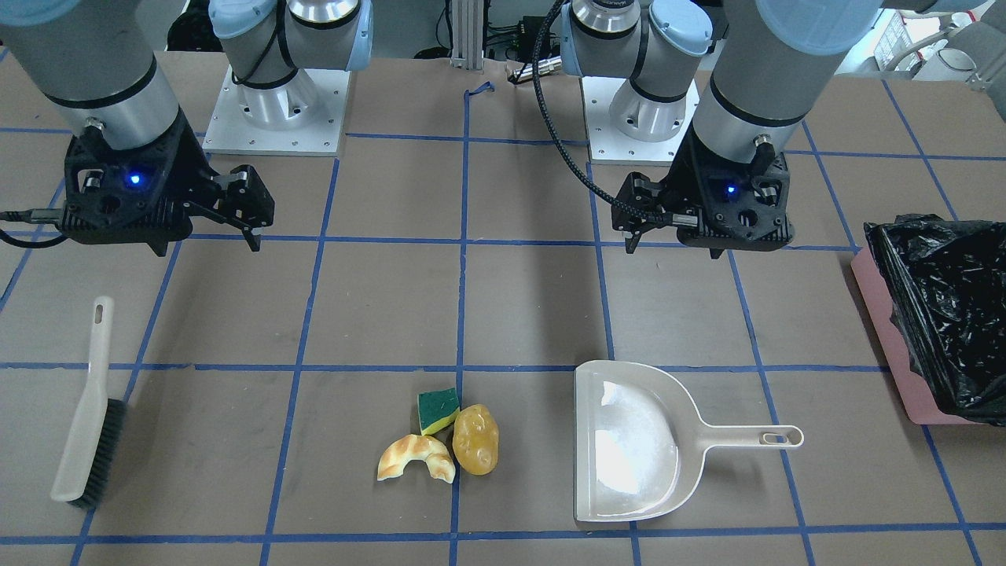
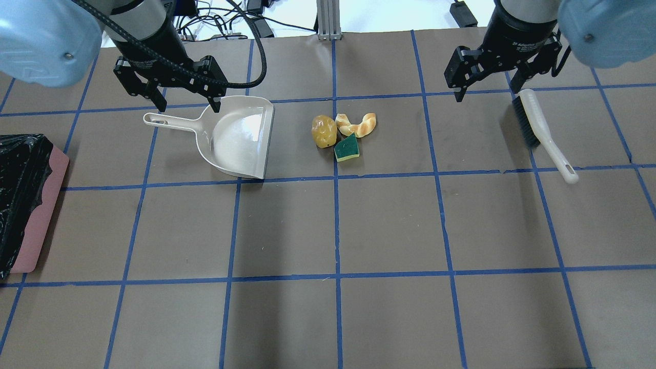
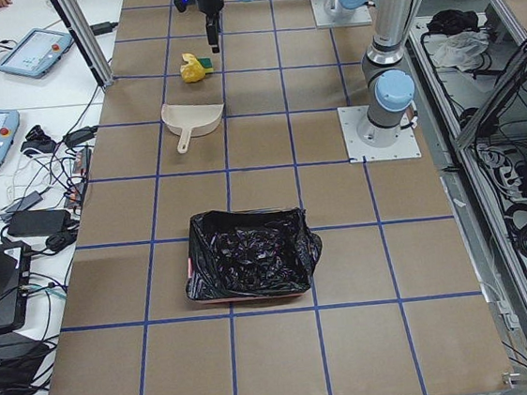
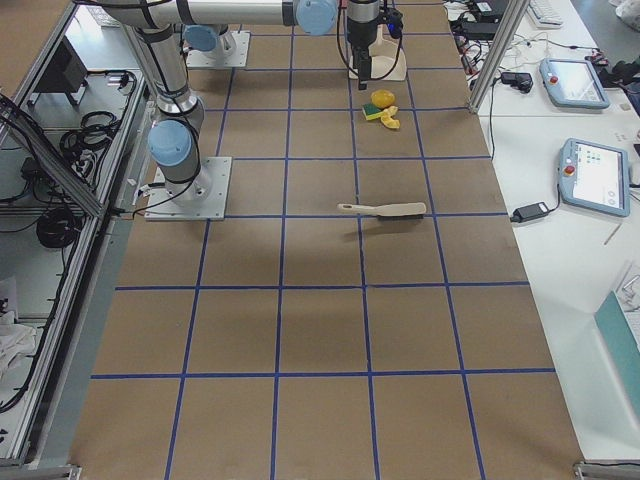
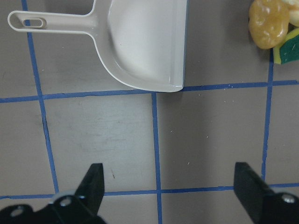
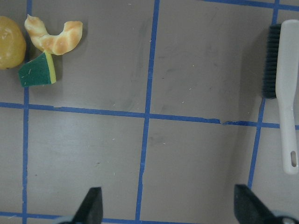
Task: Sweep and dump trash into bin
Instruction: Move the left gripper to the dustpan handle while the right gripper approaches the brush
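The trash lies together on the brown table: a golden croissant [image 1: 415, 457], a glossy yellow-brown potato-shaped lump [image 1: 475, 439] and a green-and-yellow sponge [image 1: 438, 409]. All three also show in the overhead view: croissant [image 2: 357, 124], lump [image 2: 324, 131], sponge [image 2: 347, 149]. The pink bin [image 1: 892, 338] with its black bag stands at the table's end on my left side [image 2: 43, 210]. My left gripper [image 2: 187, 100] is open and empty, above the table beside the dustpan. My right gripper [image 2: 487, 87] is open and empty, near the brush's handle end.
A cream dustpan [image 2: 238, 136] lies between the trash and the bin, its open mouth toward the trash and its handle toward the bin. A cream brush [image 2: 538, 125] with dark bristles lies on my right side. Blue tape lines grid the table.
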Tool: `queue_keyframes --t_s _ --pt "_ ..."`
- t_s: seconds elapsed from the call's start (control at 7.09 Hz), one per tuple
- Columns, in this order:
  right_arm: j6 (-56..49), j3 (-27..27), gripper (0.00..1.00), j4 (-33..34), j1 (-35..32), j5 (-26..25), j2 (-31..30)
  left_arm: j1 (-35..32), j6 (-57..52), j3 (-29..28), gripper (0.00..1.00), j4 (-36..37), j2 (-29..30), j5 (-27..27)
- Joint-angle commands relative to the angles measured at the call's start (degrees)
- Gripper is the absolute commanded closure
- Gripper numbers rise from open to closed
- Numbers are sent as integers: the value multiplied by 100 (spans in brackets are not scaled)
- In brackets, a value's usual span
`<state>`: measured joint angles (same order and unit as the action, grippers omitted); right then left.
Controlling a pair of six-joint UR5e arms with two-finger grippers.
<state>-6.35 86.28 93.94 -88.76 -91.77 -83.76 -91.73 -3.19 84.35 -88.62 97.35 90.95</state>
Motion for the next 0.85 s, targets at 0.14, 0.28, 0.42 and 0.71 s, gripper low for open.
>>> queue_keyframes --t_s 0.14,0.28,0.42,0.71 --pt "4 20 0 90 1075 -34 420 390 -1355 3 0 195 284 396" --pt "-137 81 0 -6 1454 -52 500 532 -1890 12 0 344 381 388" --pt "-764 456 0 62 1988 -52 492 550 -2435 29 0 633 616 423" --pt "-1742 1256 0 962 2748 -43 684 769 -3718 47 0 1136 977 485"
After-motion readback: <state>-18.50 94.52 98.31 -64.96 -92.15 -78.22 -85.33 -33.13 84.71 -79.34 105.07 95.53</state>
